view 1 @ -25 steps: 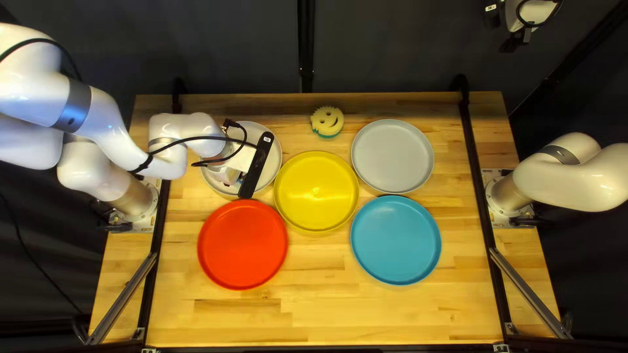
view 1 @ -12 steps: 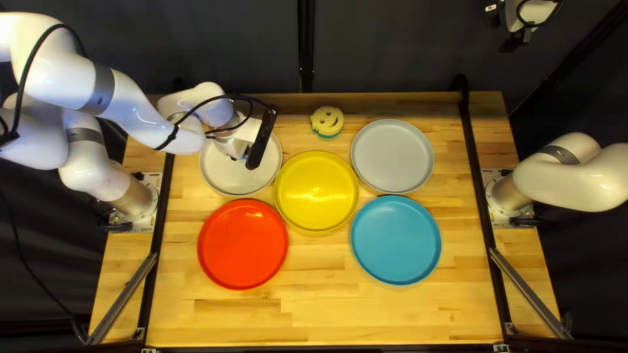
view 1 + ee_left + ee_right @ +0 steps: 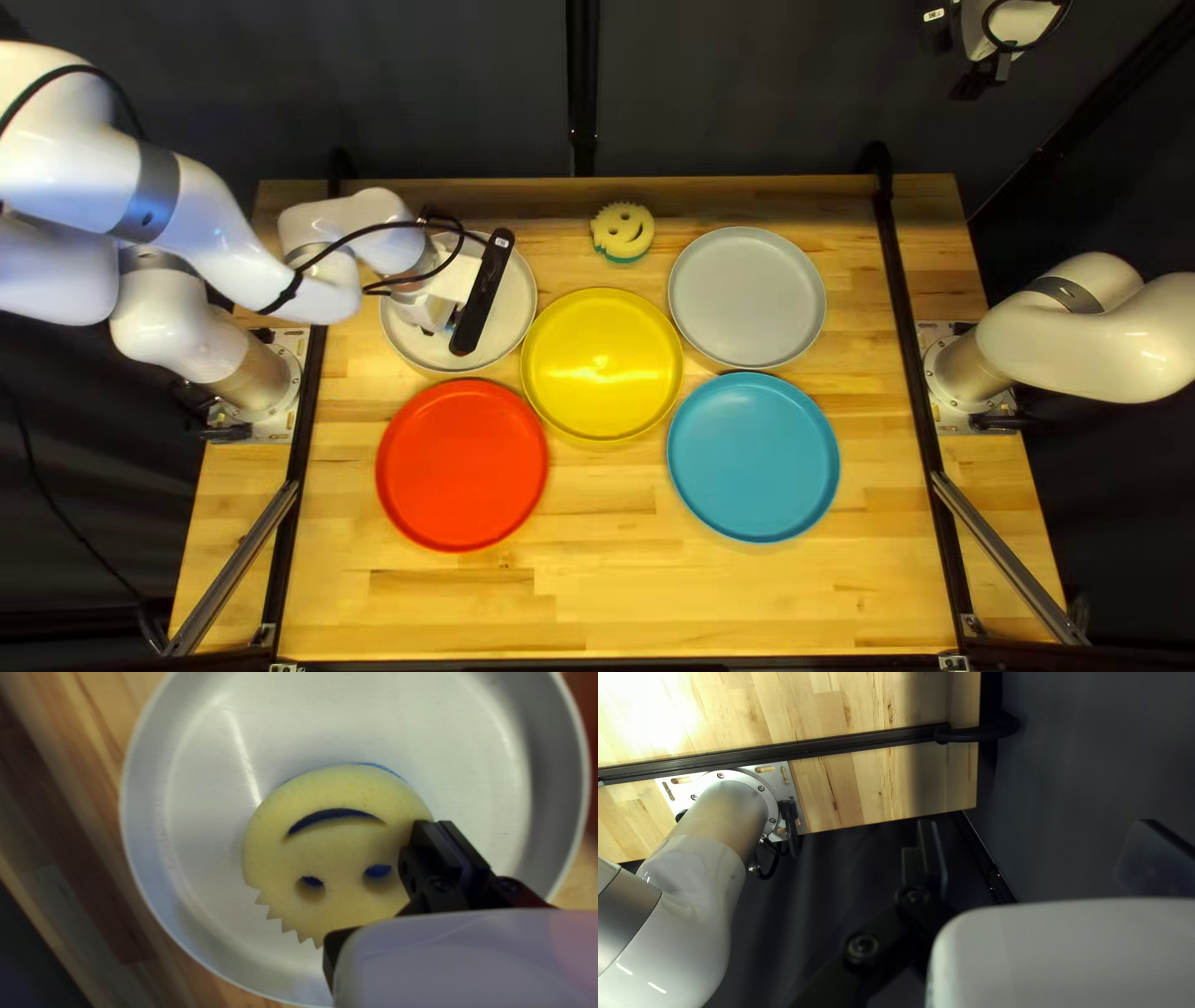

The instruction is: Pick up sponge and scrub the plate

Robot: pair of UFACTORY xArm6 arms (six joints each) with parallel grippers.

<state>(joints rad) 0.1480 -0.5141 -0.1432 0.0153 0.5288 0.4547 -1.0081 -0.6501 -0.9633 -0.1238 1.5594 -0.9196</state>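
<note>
In the top left view my left gripper [image 3: 483, 299] is over the white plate [image 3: 405, 349], its fingertips and the held sponge hidden by its body. The left wrist view shows the gripper [image 3: 441, 826] with its fingers nearly together, pinching one side of a yellow smiley sponge [image 3: 346, 843] with a blue underside. That sponge appears low over the plate [image 3: 196, 802], face up; contact with the plate cannot be told. My right gripper [image 3: 980, 80] is raised beyond the table's far right corner; in its wrist view the gripper [image 3: 1036, 843] has its fingers wide apart, holding nothing.
A second smiley sponge [image 3: 623, 232] lies by the table's far edge. Close around are a yellow plate [image 3: 603, 365], a red plate [image 3: 462, 466], a grey plate [image 3: 747, 298] and a blue plate [image 3: 753, 457].
My left gripper shifted toward the table's far edge, then came partly back toward the near edge, staying over the white plate. The plates and the right arm stayed still.
</note>
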